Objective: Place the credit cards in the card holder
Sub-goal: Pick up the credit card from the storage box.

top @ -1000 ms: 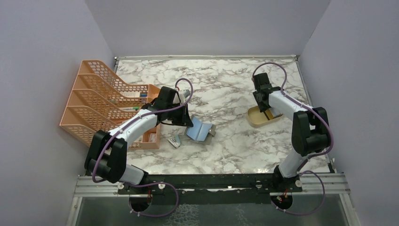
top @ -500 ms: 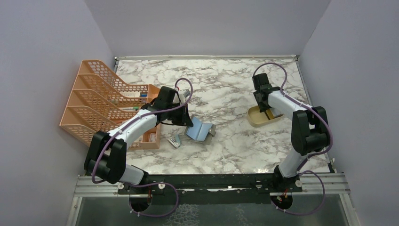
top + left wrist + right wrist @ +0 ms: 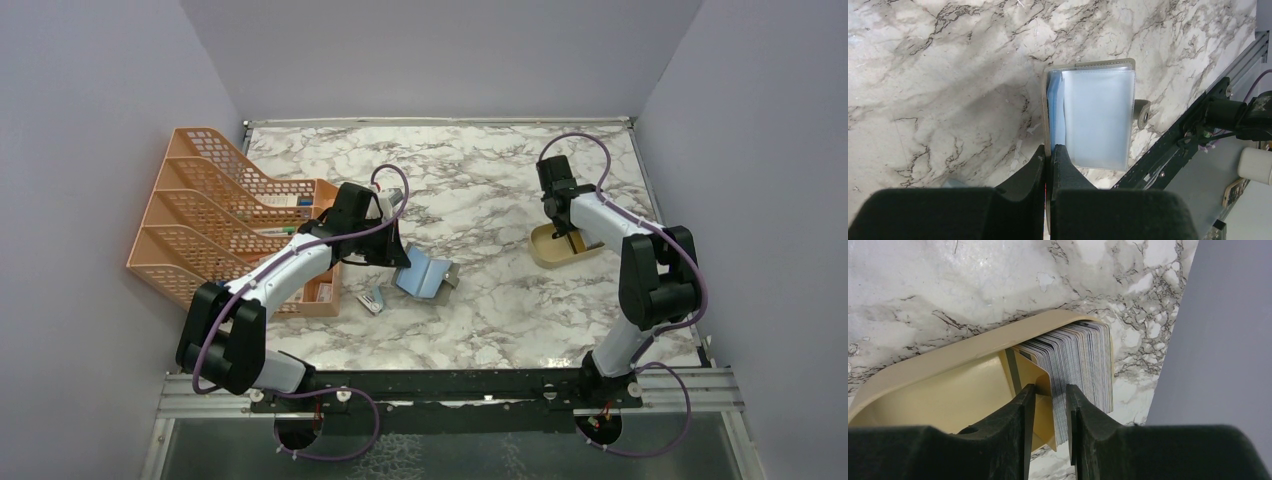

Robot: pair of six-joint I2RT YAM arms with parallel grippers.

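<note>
Left jaws: pinching the holder [image 3: 1098, 117] edge, pressed together.
Right jaws: straddling the front card [image 3: 1040, 377]; grip unclear.
Care: lifting one card only, clearing the tray [image 3: 948, 360].

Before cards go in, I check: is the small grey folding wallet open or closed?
Open. The small grey folding wallet is unfolded, its light blue inside showing; the left gripper pinches its edge.

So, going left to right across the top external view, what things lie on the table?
orange mesh file rack → small bluish object → card holder → tan tray
</note>
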